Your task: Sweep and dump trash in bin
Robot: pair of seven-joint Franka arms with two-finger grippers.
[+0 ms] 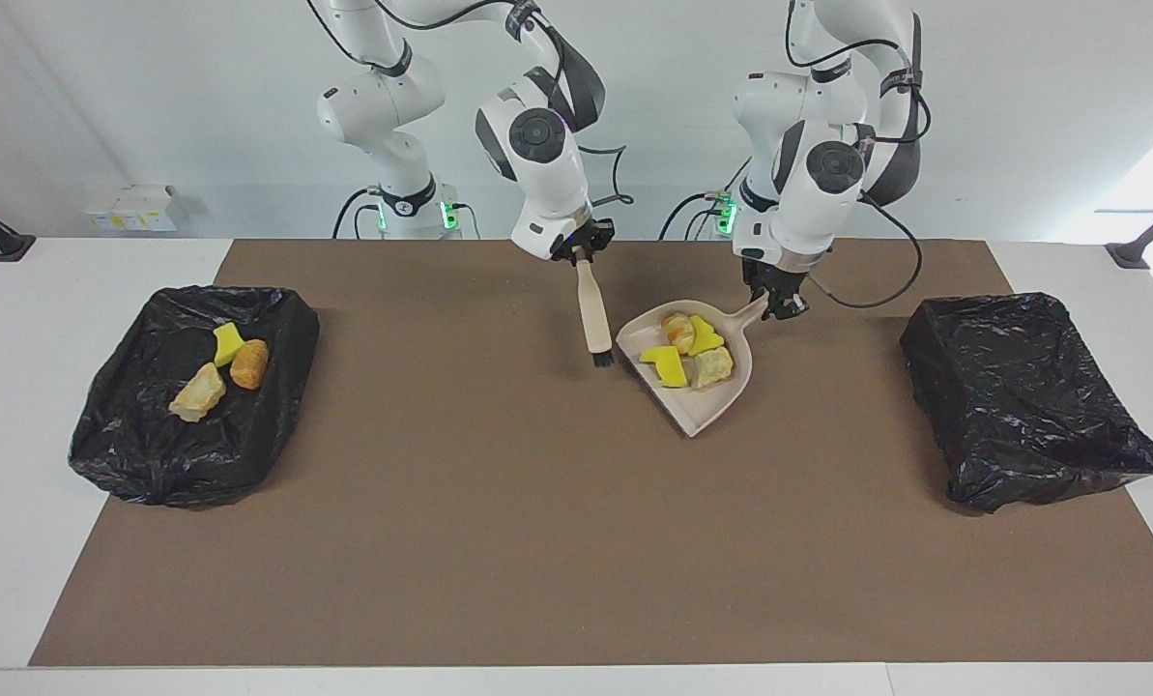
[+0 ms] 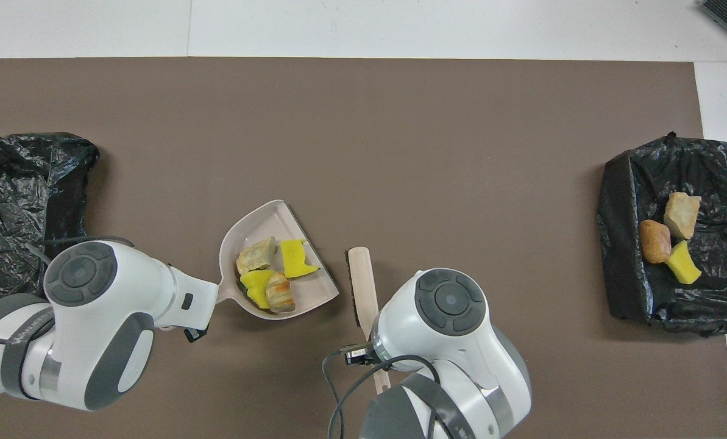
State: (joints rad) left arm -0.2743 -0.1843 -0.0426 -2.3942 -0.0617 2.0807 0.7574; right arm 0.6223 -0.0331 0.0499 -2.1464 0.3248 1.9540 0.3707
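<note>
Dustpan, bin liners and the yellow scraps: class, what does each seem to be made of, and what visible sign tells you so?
The dustpan looks like moulded plastic: beige, smooth, matt, with one-piece curved walls. The bin liners seem to be thin black plastic film: glossy, crumpled, with glinting creases. The yellow scraps are probably foam sponge: bright, matt, cut into blocky shapes, though their texture is not visible.

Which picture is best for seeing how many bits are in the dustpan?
The overhead view: it looks straight down into the dustpan, so all four bits show separately. The facing view shows the dustpan from a slant, held by the left gripper; its bits bunch together there.
</note>
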